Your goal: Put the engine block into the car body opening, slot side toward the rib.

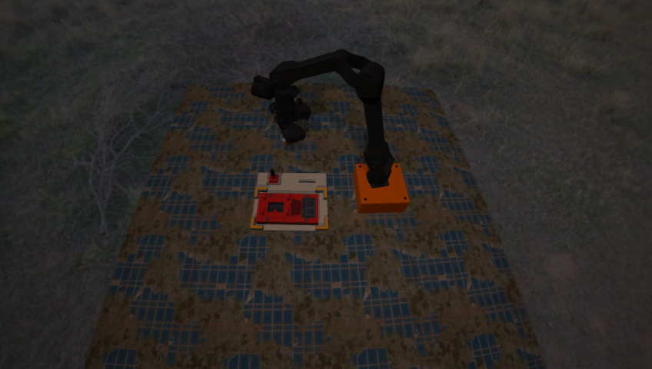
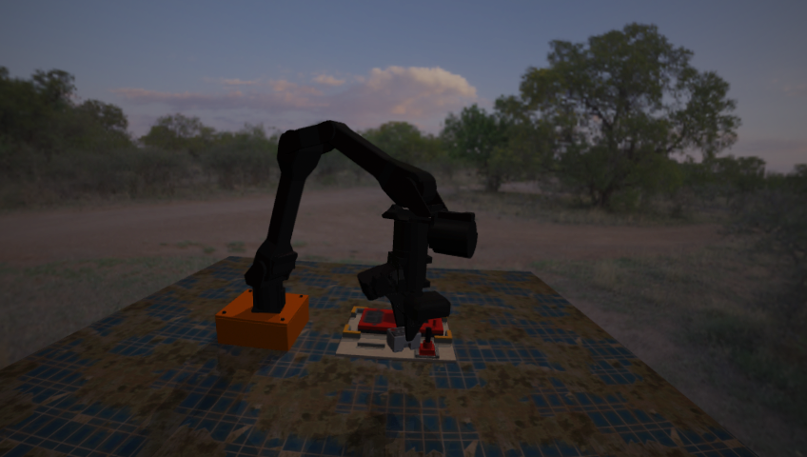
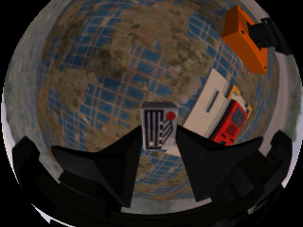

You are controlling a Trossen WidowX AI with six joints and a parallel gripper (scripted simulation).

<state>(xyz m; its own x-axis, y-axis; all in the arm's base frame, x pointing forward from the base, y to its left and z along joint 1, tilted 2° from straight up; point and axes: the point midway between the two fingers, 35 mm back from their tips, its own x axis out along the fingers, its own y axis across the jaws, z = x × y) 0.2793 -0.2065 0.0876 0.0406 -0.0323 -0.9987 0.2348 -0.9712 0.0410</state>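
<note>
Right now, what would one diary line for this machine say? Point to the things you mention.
fingers: shut on grey block (image 2: 395, 339) (image 3: 159, 127) | car body (image 1: 261, 214) (image 2: 370, 327) (image 3: 238, 110): opening unfilled | next: probably carry over

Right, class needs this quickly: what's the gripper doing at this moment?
Gripper: closed on the grey engine block, held between its fingers.

Arm arched high, tool pointing down and clamped

The black arm (image 1: 340, 59) (image 2: 362, 152) rises from its foot, bends at the elbow and reaches toward the surface's far edge in the top view, nearer the far left corner than the far right. Its wrist (image 1: 283, 75) (image 2: 416, 192) bends sharply downward. The tool (image 1: 284, 138) (image 2: 408, 338) (image 3: 158, 129) hangs roughly upright above the surface, its two dark fingers partly apart and clamped.
</note>
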